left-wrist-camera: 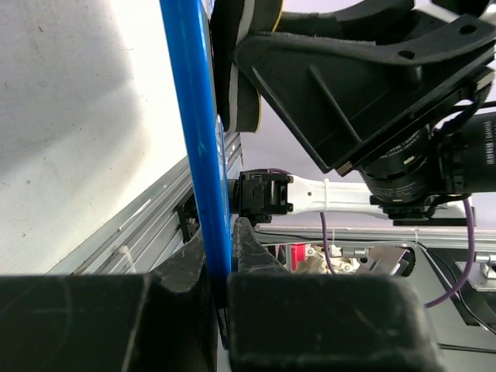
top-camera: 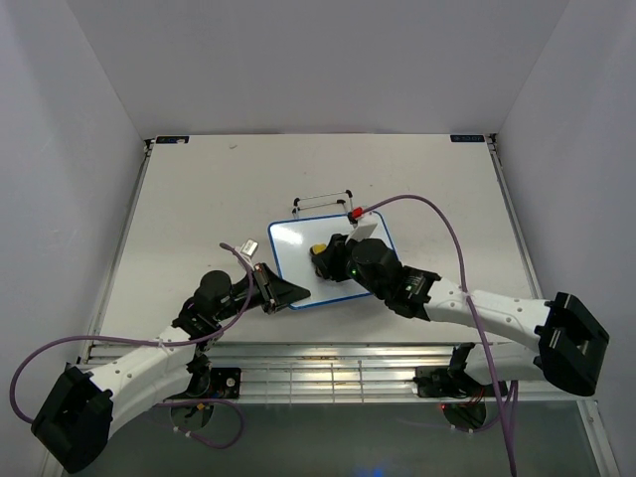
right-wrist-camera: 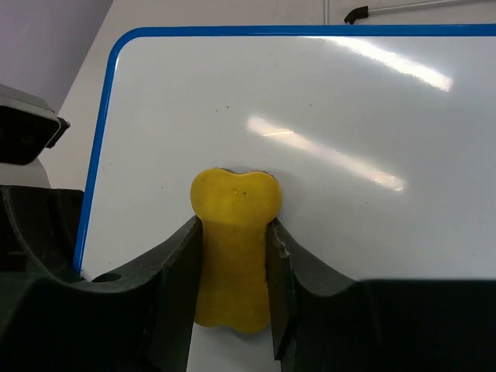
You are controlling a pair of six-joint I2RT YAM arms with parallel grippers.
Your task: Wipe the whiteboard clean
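I see the whiteboard (top-camera: 298, 248) held up askew above the middle of the table (top-camera: 189, 199), and through the right wrist camera its face is plain white with streaks of glare. My left gripper (left-wrist-camera: 219, 240) has its fingers pinched on the board's blue frame at the near-left edge. My right gripper (right-wrist-camera: 234, 226) squeezes the yellow eraser (right-wrist-camera: 232, 201) between its fingers. The eraser's tip appears to rest on the board's surface, toward the left side.
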